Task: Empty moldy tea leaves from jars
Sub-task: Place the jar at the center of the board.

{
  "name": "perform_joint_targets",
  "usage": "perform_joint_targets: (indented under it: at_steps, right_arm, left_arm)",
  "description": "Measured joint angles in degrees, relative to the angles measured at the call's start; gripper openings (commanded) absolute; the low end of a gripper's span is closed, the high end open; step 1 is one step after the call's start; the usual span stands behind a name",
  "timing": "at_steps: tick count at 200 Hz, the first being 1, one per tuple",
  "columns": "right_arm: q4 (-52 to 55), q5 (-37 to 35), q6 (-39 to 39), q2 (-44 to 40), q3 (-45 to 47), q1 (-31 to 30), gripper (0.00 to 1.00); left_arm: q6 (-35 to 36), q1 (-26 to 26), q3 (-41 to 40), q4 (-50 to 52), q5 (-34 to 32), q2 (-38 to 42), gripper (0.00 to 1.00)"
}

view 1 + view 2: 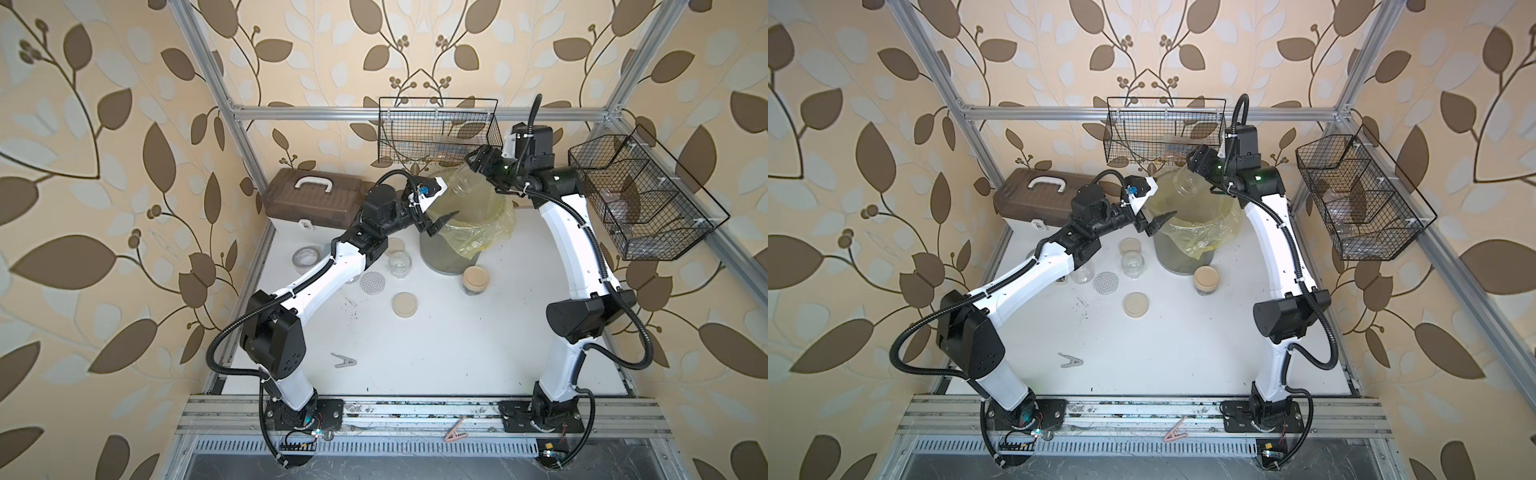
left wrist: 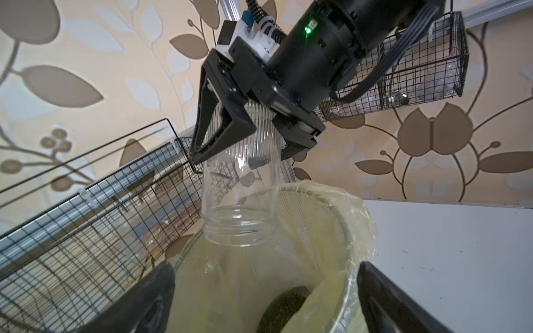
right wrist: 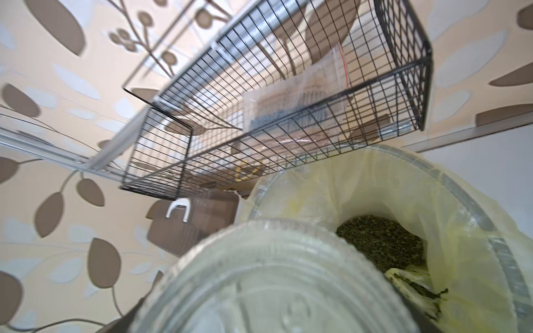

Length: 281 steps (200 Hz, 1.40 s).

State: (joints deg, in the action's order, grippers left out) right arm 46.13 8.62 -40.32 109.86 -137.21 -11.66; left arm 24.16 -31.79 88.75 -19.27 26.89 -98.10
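My right gripper (image 1: 482, 160) is shut on the base of a clear glass jar (image 1: 463, 183), which looks empty. The jar is tilted mouth-down over the grey bin (image 1: 449, 259) with its yellow liner. In the left wrist view the jar (image 2: 239, 207) hangs just above the liner. Moldy tea leaves (image 3: 380, 239) lie as a dark heap inside the bin. My left gripper (image 1: 442, 224) stands open at the bin's near-left rim, holding nothing. A lidded jar (image 1: 475, 279) with dark leaves stands by the bin. An open empty jar (image 1: 400, 264) stands left of it.
A dotted lid (image 1: 372, 283) and two beige lids (image 1: 405, 304) (image 1: 394, 245) lie on the white table. A brown toolbox (image 1: 309, 199) and a tape roll (image 1: 306, 256) sit far left. Wire baskets (image 1: 436, 133) (image 1: 640, 195) hang behind and right. A clothespin (image 1: 345, 361) lies near front.
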Motion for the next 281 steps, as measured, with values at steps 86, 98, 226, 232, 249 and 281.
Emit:
perform_joint_targets:
  at_steps: [86, 98, 226, 232, 249, 281]
  right_arm:
    - [-12.5, 11.5, -9.3, -9.7, 7.4, 0.3, 0.00]
    - [-14.6, 12.7, -10.6, -10.4, 9.4, 0.3, 0.00]
    - [-28.0, 23.6, -22.8, -11.9, 18.4, -1.1, 0.05]
    - [-28.3, 23.8, -22.9, -11.9, 18.5, -1.2, 0.07]
    - [-28.4, 24.2, -22.9, -11.9, 18.5, -1.2, 0.11]
    - [-28.4, 24.5, -22.9, -12.0, 18.9, -1.1, 0.19]
  left_arm:
    - [-9.7, 1.8, 18.3, -12.7, 6.6, -13.5, 0.99]
    - [-10.3, 1.8, 19.2, -13.4, 7.3, -14.0, 0.99]
    - [-15.6, 1.8, 20.4, -18.2, 9.8, -14.9, 0.89]
    - [-15.7, 1.8, 20.4, -18.4, 10.0, -14.9, 0.88]
    - [-16.1, 1.8, 20.4, -18.9, 10.6, -14.9, 0.85]
    - [-17.5, 1.8, 20.4, -20.3, 12.0, -15.4, 0.71]
